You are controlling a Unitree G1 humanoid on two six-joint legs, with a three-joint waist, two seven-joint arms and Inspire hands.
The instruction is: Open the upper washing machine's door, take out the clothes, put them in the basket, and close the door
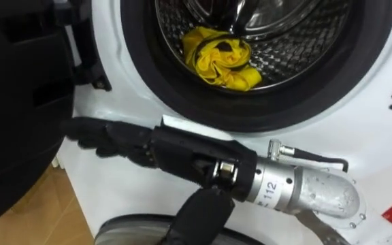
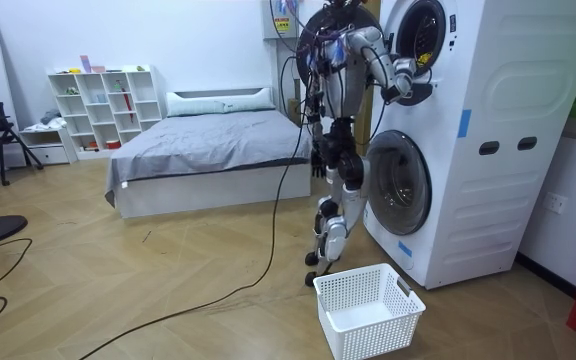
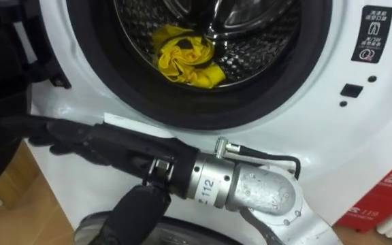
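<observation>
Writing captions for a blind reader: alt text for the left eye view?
A crumpled yellow cloth lies in the washing machine's open drum. Below the opening, the robot's right hand stretches leftward across the white front, fingers straight, holding nothing.

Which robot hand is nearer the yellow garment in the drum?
Right, as far as shown. The right robot hand lies outstretched outside the drum, below its opening, lower left of the yellow garment, not touching it. I cannot place the left robot hand.

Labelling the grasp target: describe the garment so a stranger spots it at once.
Find the upper washing machine of the white stacked pair. In its steel drum lies a crumpled yellow cloth, bright against the grey perforated metal around it.
</observation>
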